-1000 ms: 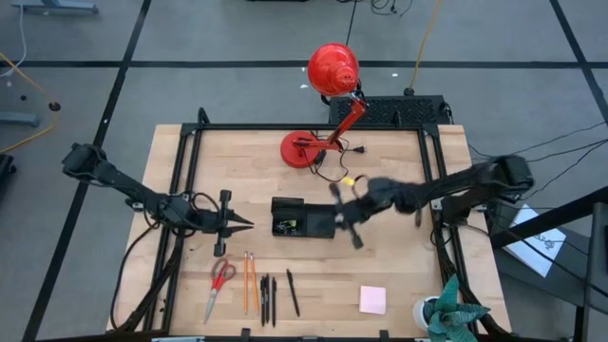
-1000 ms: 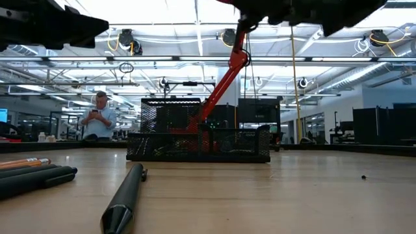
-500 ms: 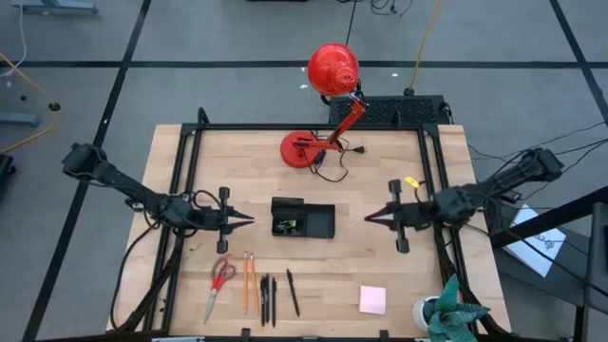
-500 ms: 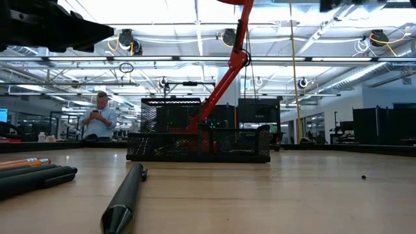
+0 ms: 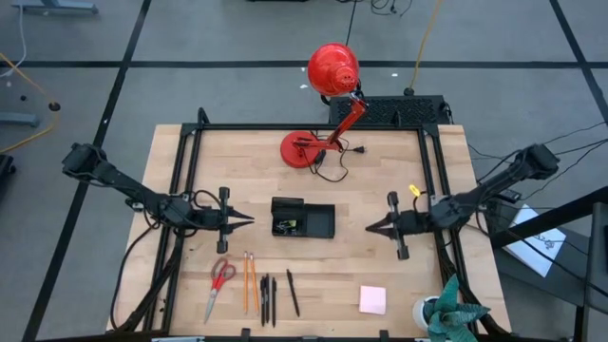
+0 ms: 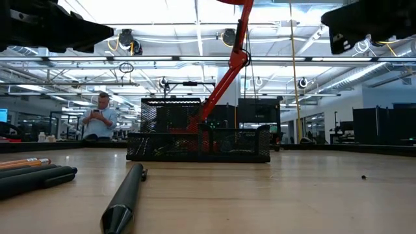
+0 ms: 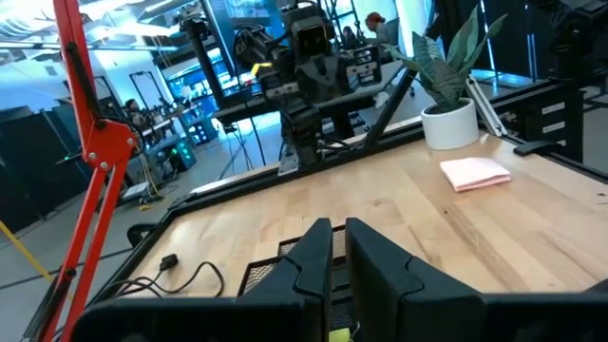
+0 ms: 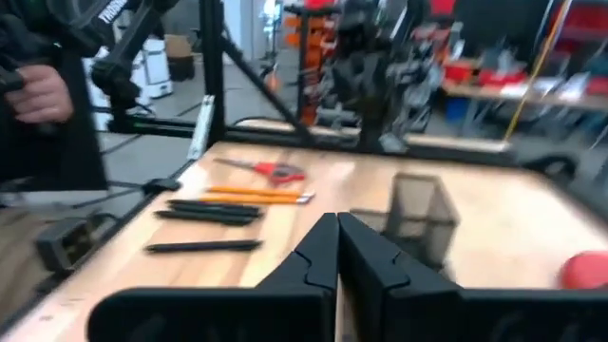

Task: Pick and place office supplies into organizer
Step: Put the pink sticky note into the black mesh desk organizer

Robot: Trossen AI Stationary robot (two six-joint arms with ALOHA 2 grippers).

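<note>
Organizer (image 5: 302, 218) at surface (image 5: 380, 256) centre; scissors (image 5: 219, 280), pencils (image 5: 249, 281), pens (image 5: 269, 298) in near-left row, pink pad (image 5: 372, 299) near right. Both grippers, left (image 5: 249, 222) and right (image 5: 370, 228), empty, fingers closed, hovering beside organizer. Risk: pens tightly packed, neighbours likely dragged; closed fingers must be opened before descent, otherwise items pushed.

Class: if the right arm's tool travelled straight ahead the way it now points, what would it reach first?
Either the small black mesh organizer tray or the left gripper's fingers: the shut right tool points across the table towards them, though whether it's high enough to pass above the tray is unclear.
</note>
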